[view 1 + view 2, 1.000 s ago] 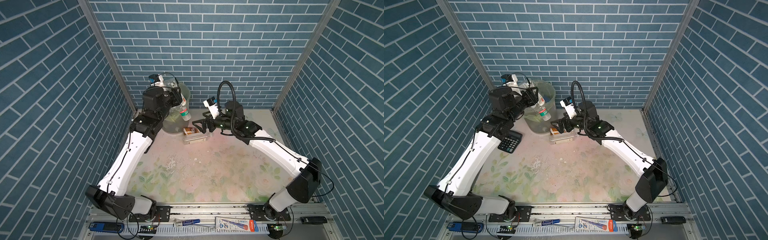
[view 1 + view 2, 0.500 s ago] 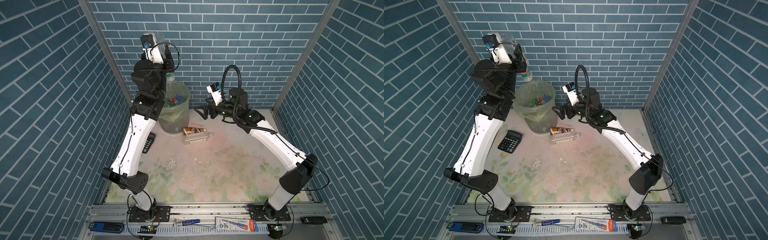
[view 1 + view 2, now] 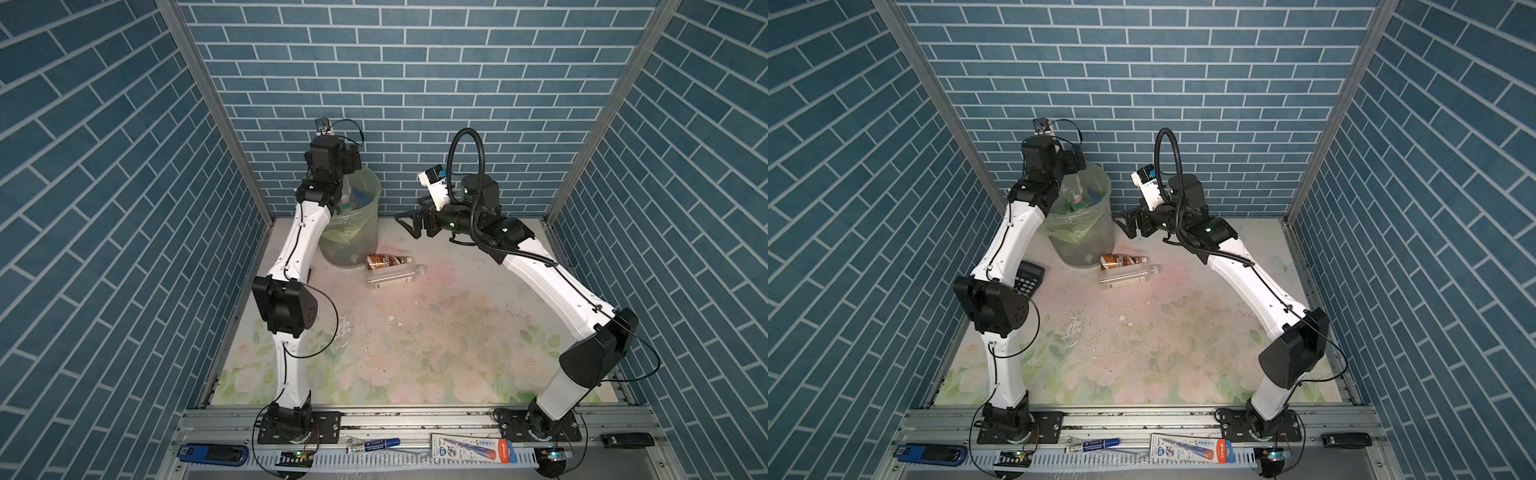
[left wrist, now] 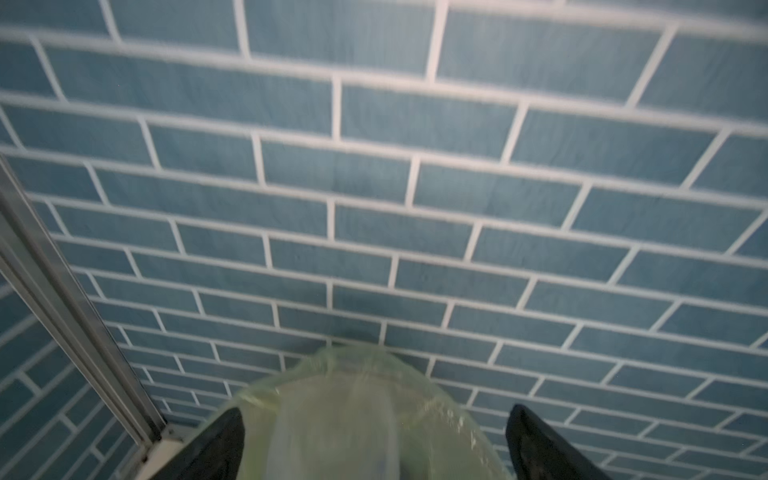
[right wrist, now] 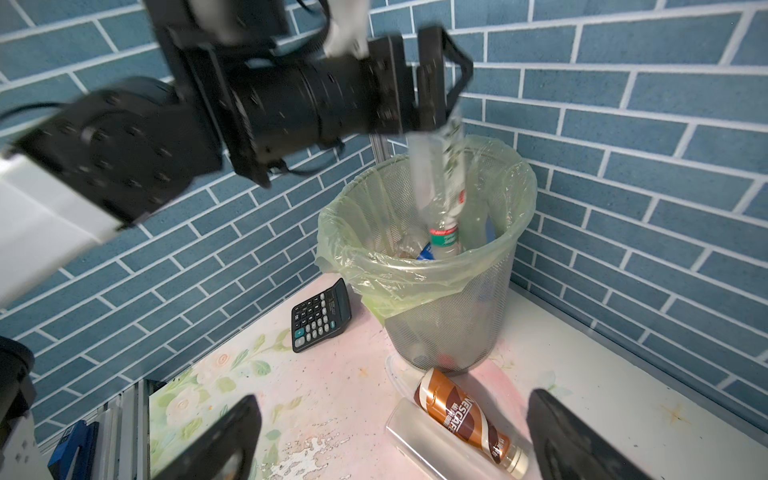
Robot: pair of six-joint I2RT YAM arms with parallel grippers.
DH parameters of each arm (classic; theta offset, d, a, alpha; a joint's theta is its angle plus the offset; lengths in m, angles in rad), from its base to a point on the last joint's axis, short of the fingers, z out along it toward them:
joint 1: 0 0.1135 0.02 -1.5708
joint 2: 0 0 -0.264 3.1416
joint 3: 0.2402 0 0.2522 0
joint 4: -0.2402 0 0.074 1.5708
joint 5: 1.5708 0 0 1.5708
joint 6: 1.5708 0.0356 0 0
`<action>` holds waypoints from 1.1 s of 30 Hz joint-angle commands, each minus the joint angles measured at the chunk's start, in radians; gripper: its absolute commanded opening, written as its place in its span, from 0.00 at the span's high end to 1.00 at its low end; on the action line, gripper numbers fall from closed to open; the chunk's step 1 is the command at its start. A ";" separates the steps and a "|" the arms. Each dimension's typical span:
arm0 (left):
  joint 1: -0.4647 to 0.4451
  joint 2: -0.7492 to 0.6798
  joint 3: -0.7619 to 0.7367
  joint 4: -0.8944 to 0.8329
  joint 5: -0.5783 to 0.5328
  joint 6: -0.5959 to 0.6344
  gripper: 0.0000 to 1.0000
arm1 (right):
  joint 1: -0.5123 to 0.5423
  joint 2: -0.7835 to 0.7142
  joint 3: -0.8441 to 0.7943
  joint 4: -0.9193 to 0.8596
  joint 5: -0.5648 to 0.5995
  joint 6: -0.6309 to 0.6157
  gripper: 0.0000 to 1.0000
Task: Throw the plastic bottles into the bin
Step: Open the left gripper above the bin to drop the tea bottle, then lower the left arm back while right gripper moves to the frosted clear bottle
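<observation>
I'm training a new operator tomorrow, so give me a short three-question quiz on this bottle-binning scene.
1. True or false: the left hand is open above the bin.
2. How many bottles lie on the table outside the bin? A) one B) two C) four
3. Fill in: the black thing with keys on the table beside the bin is a ____.

Key
1. True.
2. B: the brown bottle and the clear bottle, lying side by side.
3. calculator.
</observation>
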 commanded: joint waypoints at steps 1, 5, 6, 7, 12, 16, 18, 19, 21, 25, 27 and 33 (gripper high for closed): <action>-0.008 -0.105 -0.021 -0.013 0.057 -0.077 0.01 | -0.004 -0.051 -0.042 0.024 -0.002 -0.023 0.01; -0.016 -0.155 -0.065 -0.028 0.055 -0.073 0.01 | -0.005 -0.048 -0.049 0.034 -0.005 -0.002 0.01; -0.017 -0.167 -0.077 -0.029 0.056 -0.074 0.01 | -0.006 -0.048 -0.051 0.037 -0.008 0.004 0.01; -0.018 -0.180 -0.088 -0.027 0.055 -0.074 0.01 | -0.007 -0.050 -0.055 0.040 -0.010 0.007 0.01; -0.018 -0.227 -0.129 0.000 0.037 -0.077 0.01 | -0.012 -0.057 -0.066 0.041 0.016 0.017 0.01; -0.013 -0.207 -0.092 -0.032 0.023 -0.079 0.01 | -0.017 -0.064 -0.073 0.034 0.033 0.024 0.01; -0.014 -0.184 -0.056 -0.065 0.029 -0.082 0.01 | -0.023 -0.066 -0.078 0.033 0.048 0.032 0.01; -0.014 -0.177 -0.048 -0.075 0.035 -0.085 0.01 | -0.026 -0.066 -0.079 0.032 0.054 0.038 0.01; -0.015 -0.177 -0.057 -0.079 0.048 -0.102 0.01 | -0.035 -0.062 -0.079 0.024 0.067 0.053 0.01; -0.023 -0.215 -0.133 -0.048 0.104 -0.125 0.01 | -0.051 -0.047 -0.078 -0.012 0.100 0.084 0.01; -0.035 -0.246 -0.175 -0.047 0.126 -0.134 0.01 | -0.061 -0.041 -0.094 -0.021 0.116 0.105 0.01; -0.101 -0.399 -0.395 -0.012 0.201 -0.203 0.01 | -0.105 0.004 -0.132 -0.077 0.143 0.201 0.01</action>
